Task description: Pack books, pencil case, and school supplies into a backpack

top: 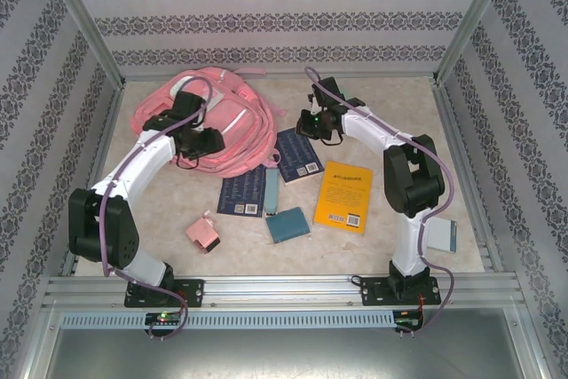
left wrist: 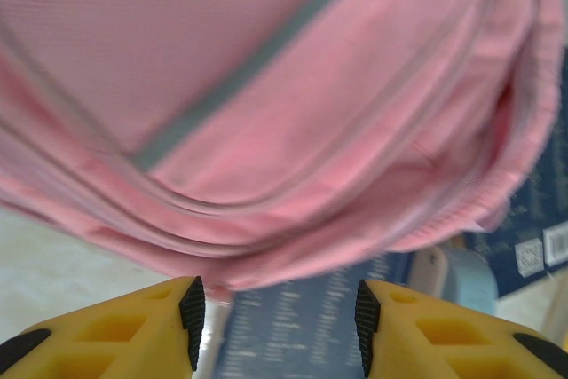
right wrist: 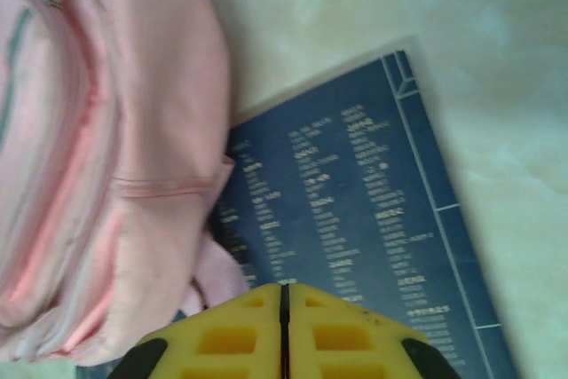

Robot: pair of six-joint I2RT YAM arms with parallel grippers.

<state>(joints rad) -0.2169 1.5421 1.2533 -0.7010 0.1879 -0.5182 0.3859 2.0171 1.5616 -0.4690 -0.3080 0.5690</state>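
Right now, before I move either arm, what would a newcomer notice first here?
The big pink backpack at the far left of the table, with the left pincer open right at its near edge. Then the yellow-orange book lying flat right of centre, brightest of the loose items. The right pincer hangs shut over a navy book beside the backpack.

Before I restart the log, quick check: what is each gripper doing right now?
Left gripper: open, nothing between its fingers, over the backpack.
Right gripper: shut, holding nothing, above a navy book.
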